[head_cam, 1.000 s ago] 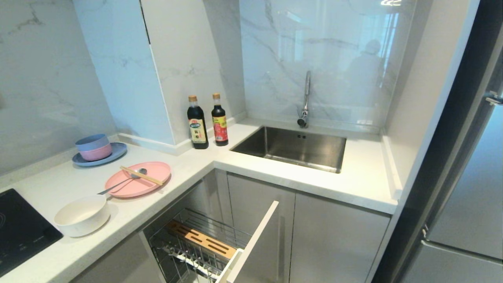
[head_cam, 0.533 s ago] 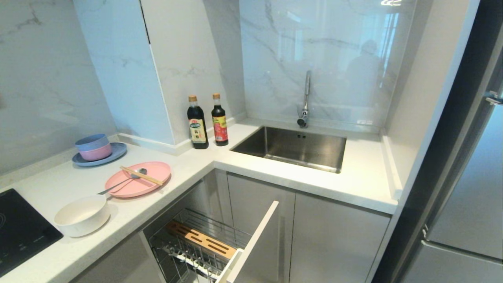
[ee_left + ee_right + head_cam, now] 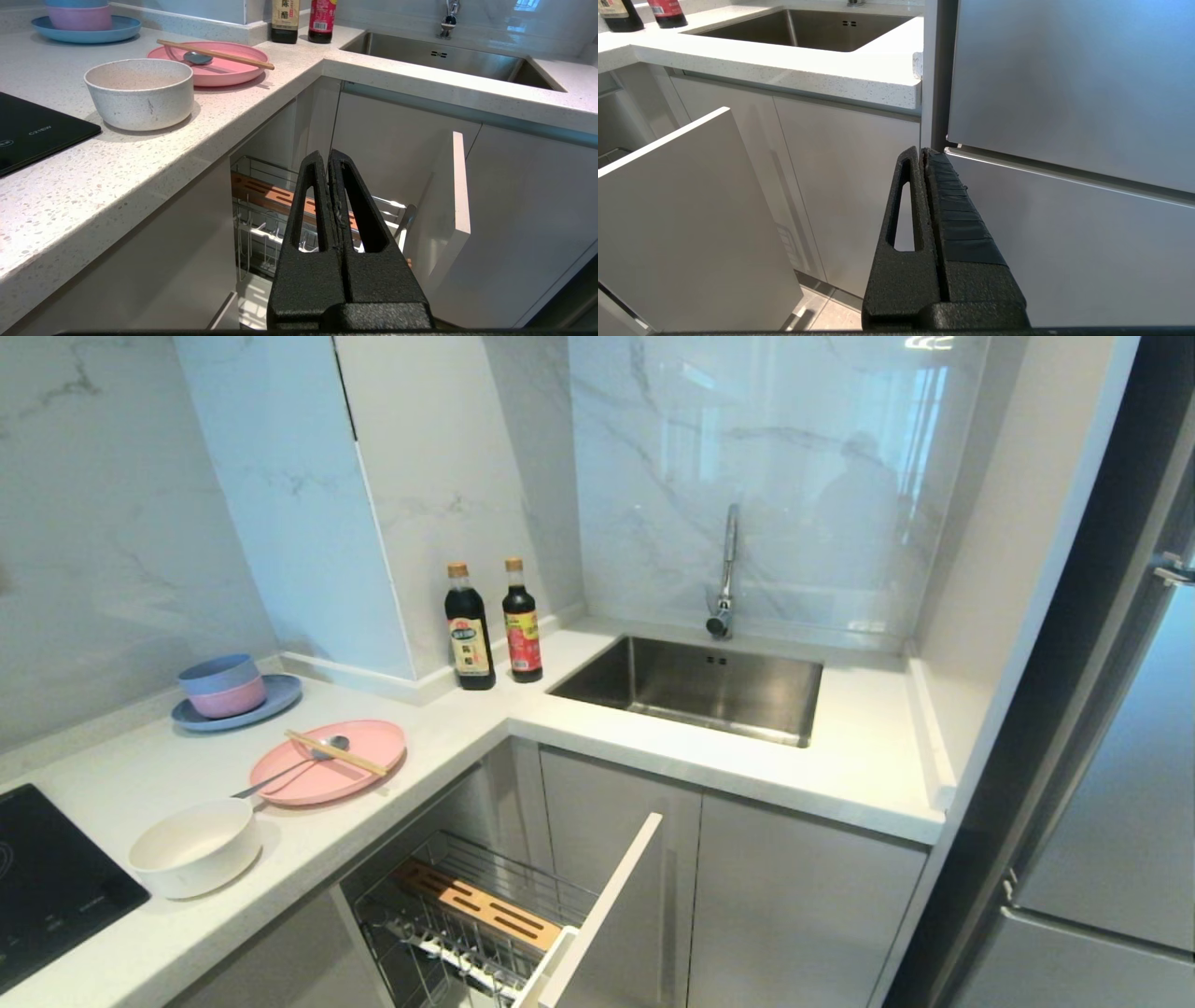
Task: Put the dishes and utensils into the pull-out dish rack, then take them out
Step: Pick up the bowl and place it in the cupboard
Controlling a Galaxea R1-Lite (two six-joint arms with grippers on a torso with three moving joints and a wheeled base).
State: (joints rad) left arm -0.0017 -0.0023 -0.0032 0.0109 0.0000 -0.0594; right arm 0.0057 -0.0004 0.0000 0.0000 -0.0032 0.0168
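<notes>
The left hand [image 3: 329, 158] is pinched narrow and holds nothing; it hangs below the worktop [image 3: 420, 775] edge, aimed at the pull-out dish rack [image 3: 476, 905], which already stands drawn out with no dishes visible in it. The right hand [image 3: 924, 156], likewise pressed together and empty, sits parked low, facing the cabinet doors and the refrigerator beside them. Nothing has been loaded yet, so the step in hand looks to be the first pick. To do it well, the left hand should rise clear of the worktop lip, spread its fingers, and come down on the near wall of the bowl [image 3: 140, 91] rather than reaching over it. The bowl is the closest piece, up on the worktop beside the black cooktop [image 3: 32, 130]. Just beyond it lies the pink plate [image 3: 219, 70], carrying the chopsticks [image 3: 215, 54] and the spoon [image 3: 196, 58]. Lifting those utensils off first would probably make the plate easier to grip.
</notes>
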